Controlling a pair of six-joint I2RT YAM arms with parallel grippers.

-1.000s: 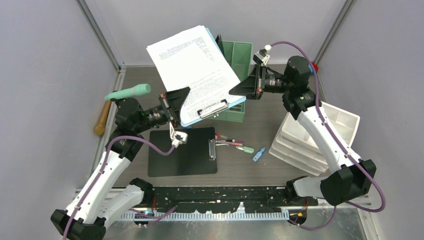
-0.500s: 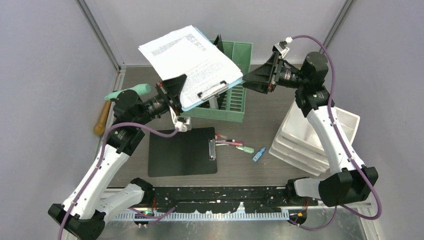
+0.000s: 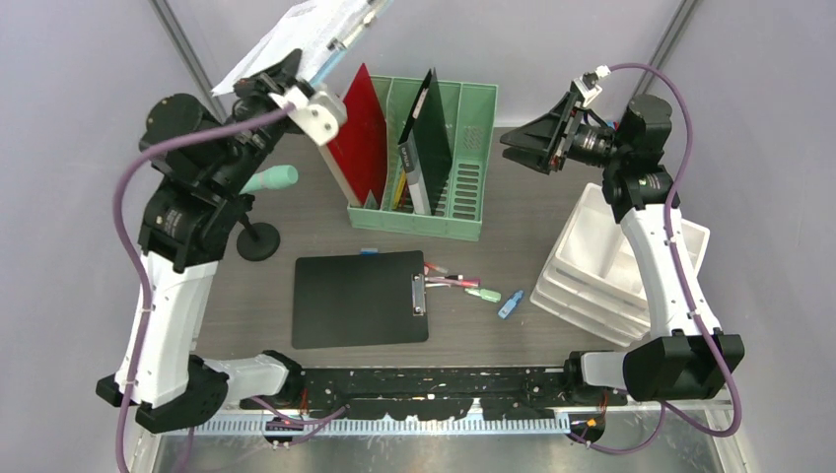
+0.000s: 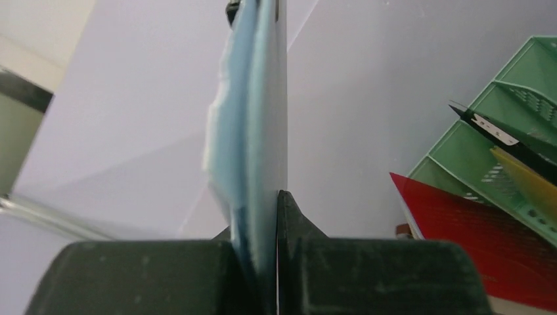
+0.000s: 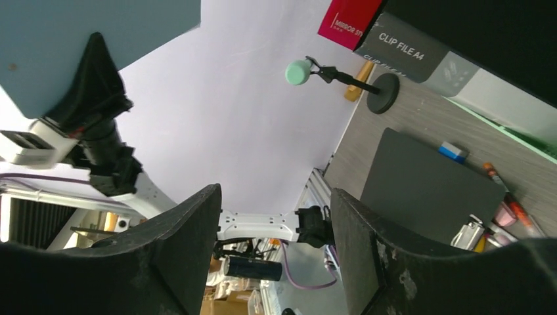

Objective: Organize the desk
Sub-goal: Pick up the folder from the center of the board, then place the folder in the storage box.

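Note:
My left gripper (image 3: 286, 62) is raised high at the back left, shut on a blue clipboard with white papers (image 3: 301, 30). In the left wrist view the blue clipboard (image 4: 259, 131) stands edge-on, pinched between the fingers of the left gripper (image 4: 274, 207). My right gripper (image 3: 520, 148) hovers open and empty to the right of the mint-green file rack (image 3: 468, 168); in its wrist view the right gripper (image 5: 276, 223) holds nothing. The wood-grain desk (image 3: 513, 246) carries a black clipboard (image 3: 355, 301) near the front.
The rack holds a red folder (image 3: 360, 138) and a black clip file (image 3: 426, 138). Pens and small items (image 3: 468, 288) lie right of the black clipboard. A white stacked drawer unit (image 3: 611, 271) stands at the right. A mint-headed tool on a black stand (image 3: 264, 197) is at the left.
The right gripper opened, let go of the blue clipboard and drew back right. The left arm swung the clipboard up and to the back left, uncovering the rack.

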